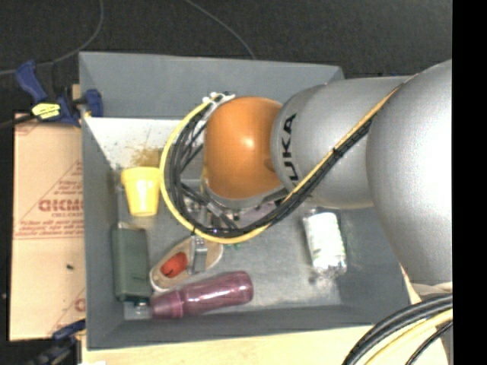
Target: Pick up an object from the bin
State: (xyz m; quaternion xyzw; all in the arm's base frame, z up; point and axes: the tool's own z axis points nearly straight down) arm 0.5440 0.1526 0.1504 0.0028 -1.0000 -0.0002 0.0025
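Since the gripper (pixel 199 255) hung low in the lower left of the frame, just over the right end of a shallow tan oval thing (pixel 163 278) with a red piece (pixel 175 265) lying in it, the likeliest trouble was a poor hold. A shallow, curved rim probably offers little to bite on, so it could have slipped out, tipped and spilled the red piece. Crowding added to the risk. A purple bottle (pixel 205 293) lay on its side just below the tan thing, touching or nearly touching it, and a dark green block (pixel 129 261) lay close on the left. A grasp set slightly off could have caught the bottle as well, or pushed it against the bin wall (pixel 228 329). Higher up, the loop of cables (pixel 173 196) round the wrist passed right beside a yellow cup (pixel 142 190) at centre left, and a sideways move might have knocked it over. A white object (pixel 324 242) at centre right lay well apart and looked safe. As for the gripper, only a grey metal tip showed below the orange wrist cover (pixel 240 147). Whether it stood apart or together could not be told. The tip seemed to rest on or just above the tan thing, and nothing could be seen held in it.
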